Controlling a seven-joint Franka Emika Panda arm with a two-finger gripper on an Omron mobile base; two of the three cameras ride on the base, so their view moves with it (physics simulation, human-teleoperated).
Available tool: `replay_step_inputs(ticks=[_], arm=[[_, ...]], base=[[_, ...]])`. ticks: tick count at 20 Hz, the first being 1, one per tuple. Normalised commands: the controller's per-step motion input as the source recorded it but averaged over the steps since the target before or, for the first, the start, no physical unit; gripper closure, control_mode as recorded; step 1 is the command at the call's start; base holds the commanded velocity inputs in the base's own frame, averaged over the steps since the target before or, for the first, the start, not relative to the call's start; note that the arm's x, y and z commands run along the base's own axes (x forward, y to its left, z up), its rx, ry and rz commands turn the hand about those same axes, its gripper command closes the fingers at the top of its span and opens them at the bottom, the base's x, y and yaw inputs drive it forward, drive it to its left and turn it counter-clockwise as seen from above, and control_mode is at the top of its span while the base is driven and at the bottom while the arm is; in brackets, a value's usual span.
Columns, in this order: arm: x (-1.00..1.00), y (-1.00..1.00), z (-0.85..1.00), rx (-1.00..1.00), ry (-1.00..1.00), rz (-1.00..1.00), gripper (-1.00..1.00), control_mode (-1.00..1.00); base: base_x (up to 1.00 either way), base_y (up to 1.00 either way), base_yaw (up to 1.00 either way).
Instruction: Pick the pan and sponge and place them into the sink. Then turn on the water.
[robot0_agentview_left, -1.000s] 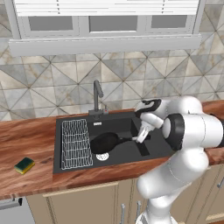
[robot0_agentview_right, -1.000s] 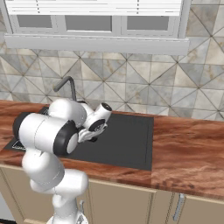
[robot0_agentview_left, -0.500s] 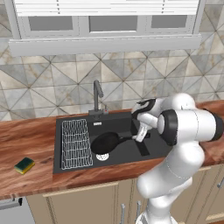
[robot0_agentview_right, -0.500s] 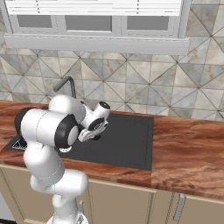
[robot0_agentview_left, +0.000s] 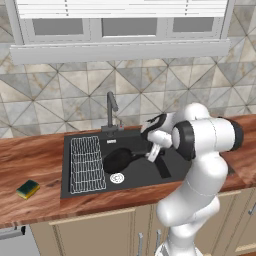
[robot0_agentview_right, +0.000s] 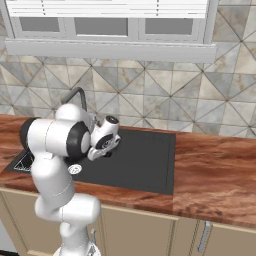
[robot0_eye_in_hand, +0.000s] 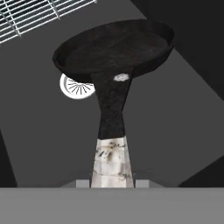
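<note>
Pan (robot0_agentview_left: 118, 160) first: its round black bowl hangs low inside the sink (robot0_agentview_left: 137, 175), just above the silver drain (robot0_agentview_left: 116, 178), with the long handle running back toward my fingers (robot0_agentview_left: 154, 153) at about 3 o'clock of the bowl. From the hand view the handle's pale, mottled tip (robot0_eye_in_hand: 112, 161) runs straight down to where my fingertips would be, so I judge I have it clamped, though I cannot tell for sure, since the tips themselves are hidden. So the pan is in the basin but, as I read it, not yet let go. The sponge (robot0_agentview_left: 28, 189) sits on the wooden worktop (robot0_agentview_left: 30, 165) at roughly 9 o'clock of the sink, well apart from it, untouched. No stream falls from the faucet (robot0_agentview_left: 111, 111) at the basin's 12 o'clock edge, so the water is left to do as well. The pan looks dull, rough and dark; the sink is flat matte black; the wire rack (robot0_agentview_left: 86, 164) is a thin white grid; the sponge is a small yellow block with a green top.
</note>
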Motion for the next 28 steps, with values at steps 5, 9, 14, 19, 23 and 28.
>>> replay_step_inputs(ticks=[5,9,14,19,23,28], arm=[[0.42,0.31,-0.04,-0.01,-0.1,-0.06,1.0,-1.0],[0.39,0.38,-0.13,0.06,-0.01,-0.01,1.0,-1.0],[0.33,0.25,-0.2,0.13,0.0,0.01,1.0,-1.0],[0.37,0.15,-0.21,0.08,0.01,0.05,1.0,-1.0],[0.43,0.22,-0.25,0.04,0.04,0.07,1.0,-1.0],[0.42,0.29,-0.13,0.03,0.01,0.06,1.0,-1.0]], base=[[0.0,0.0,0.0],[0.0,0.0,0.0],[0.0,0.0,0.0],[0.0,0.0,0.0],[0.0,0.0,0.0],[0.0,0.0,0.0]])
